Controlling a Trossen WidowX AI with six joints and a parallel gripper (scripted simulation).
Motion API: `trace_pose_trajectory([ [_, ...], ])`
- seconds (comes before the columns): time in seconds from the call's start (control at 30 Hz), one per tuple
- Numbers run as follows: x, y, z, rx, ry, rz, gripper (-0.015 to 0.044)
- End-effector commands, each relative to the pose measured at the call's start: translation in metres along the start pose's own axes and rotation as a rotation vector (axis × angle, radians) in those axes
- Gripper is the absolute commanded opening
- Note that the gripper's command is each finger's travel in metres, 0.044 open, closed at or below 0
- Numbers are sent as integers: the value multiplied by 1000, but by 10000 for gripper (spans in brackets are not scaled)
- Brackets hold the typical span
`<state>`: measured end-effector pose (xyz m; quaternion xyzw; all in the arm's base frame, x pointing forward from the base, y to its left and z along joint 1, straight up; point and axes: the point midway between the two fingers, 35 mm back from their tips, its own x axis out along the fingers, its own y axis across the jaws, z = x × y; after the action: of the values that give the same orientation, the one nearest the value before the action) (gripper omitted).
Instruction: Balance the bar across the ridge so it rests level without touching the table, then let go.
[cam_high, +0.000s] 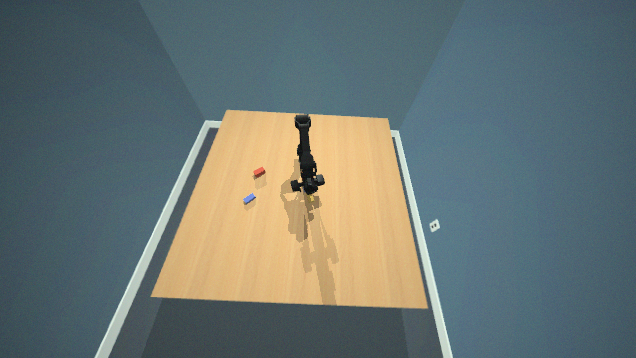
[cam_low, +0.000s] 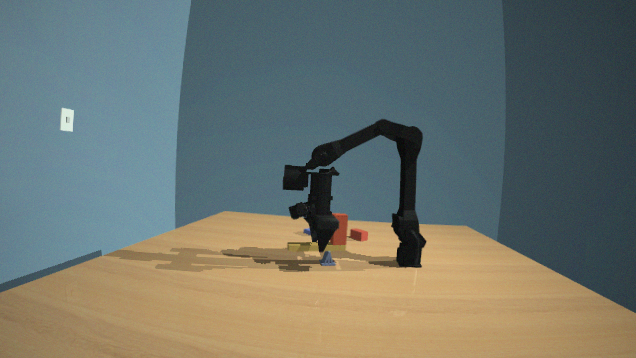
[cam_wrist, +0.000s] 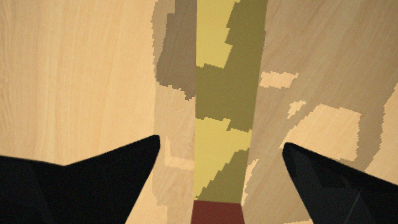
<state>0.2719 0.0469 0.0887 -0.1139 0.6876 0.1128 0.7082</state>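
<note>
The yellow bar (cam_high: 311, 198) (cam_low: 300, 246) (cam_wrist: 220, 100) looks about level in the exterior view. A tall red block (cam_low: 340, 230) (cam_wrist: 217, 214) stands upright at its end nearer the arm's base. The small blue ridge (cam_low: 327, 259) stands on the table below the fingertips in the exterior view; it does not show in the wrist view. Its contact with the bar and any gap between bar and table cannot be made out. My gripper (cam_low: 322, 250) (cam_wrist: 220, 145) is open and points down, with one finger on each side of the bar and a gap beside each.
A loose red block (cam_high: 259, 172) (cam_low: 359, 234) and a loose blue block (cam_high: 249, 198) (cam_low: 306, 231) lie on the wooden table (cam_high: 225, 260) (cam_low: 210, 310), off to one side of the arm. Shadows of the arm fall across the bar and table.
</note>
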Motion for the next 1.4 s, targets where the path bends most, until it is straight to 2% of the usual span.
trace_pose_trajectory([
  [0.0, -8, 0, 1, 0, 0, 0, 440],
  [0.27, -98, 0, 1, 0, 0, 0, 440],
  [1.37, -100, 0, 0, 0, 0, 0, 440],
])
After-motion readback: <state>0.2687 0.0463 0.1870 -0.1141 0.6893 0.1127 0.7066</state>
